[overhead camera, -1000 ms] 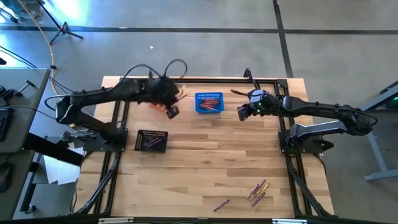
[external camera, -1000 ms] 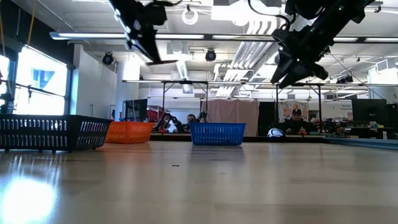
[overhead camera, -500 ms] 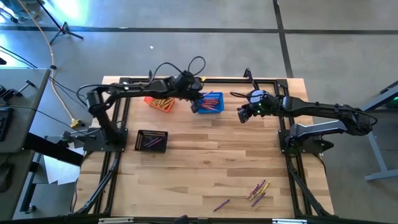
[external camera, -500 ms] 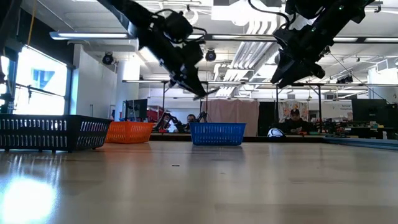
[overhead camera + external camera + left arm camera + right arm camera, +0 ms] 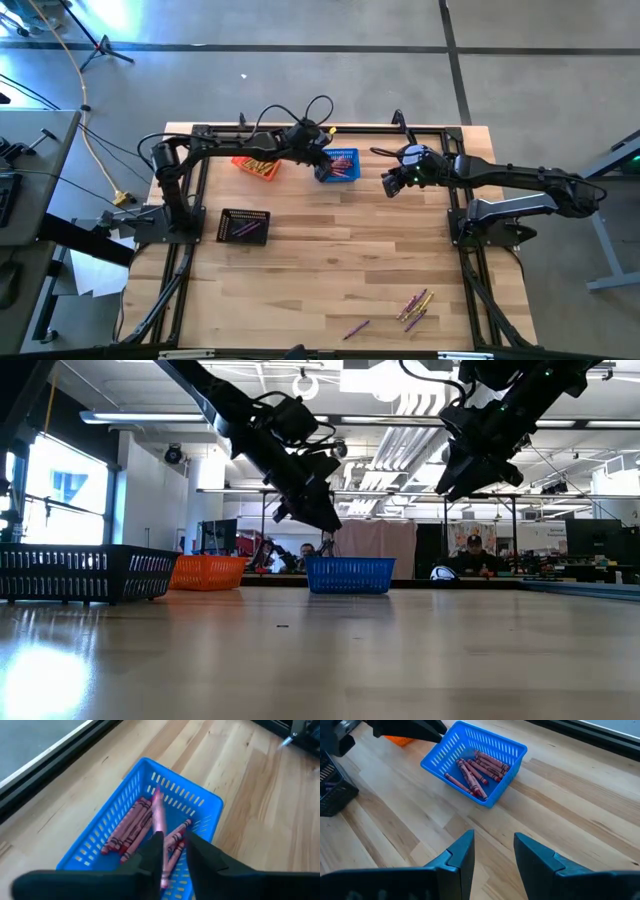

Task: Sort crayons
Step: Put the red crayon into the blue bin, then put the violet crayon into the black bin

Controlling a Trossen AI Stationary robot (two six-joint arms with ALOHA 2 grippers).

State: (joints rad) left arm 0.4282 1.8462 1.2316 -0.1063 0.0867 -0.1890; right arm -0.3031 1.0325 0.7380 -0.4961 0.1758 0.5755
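My left gripper (image 5: 172,855) hangs over the blue basket (image 5: 145,835), which holds several red crayons (image 5: 131,827). Its fingers stand apart, with one blurred red crayon (image 5: 158,815) between them. From above, this gripper (image 5: 322,160) is over the basket's left rim. My right gripper (image 5: 492,845) stands open and empty, in the air to the right of the blue basket (image 5: 337,165). Loose crayons (image 5: 415,305) lie near the table's front right. My left gripper has a red crayon (image 5: 161,862) between its parted fingers, beside one finger's inner side (image 5: 152,852). The crayon points out past the fingertips, over the basket and clear of it. It shows blurred. Whether the fingers still touch it, I cannot tell.
An orange basket (image 5: 258,165) with yellow crayons stands left of the blue one at the table's far side. A black basket (image 5: 244,226) with purple crayons sits nearer, on the left. One purple crayon (image 5: 356,328) lies alone near the front edge. The table's middle is bare wood.
My left gripper has swung from above the orange basket toward the table's right and come down over the blue basket, tipping less steeply downward. My right arm has kept still.
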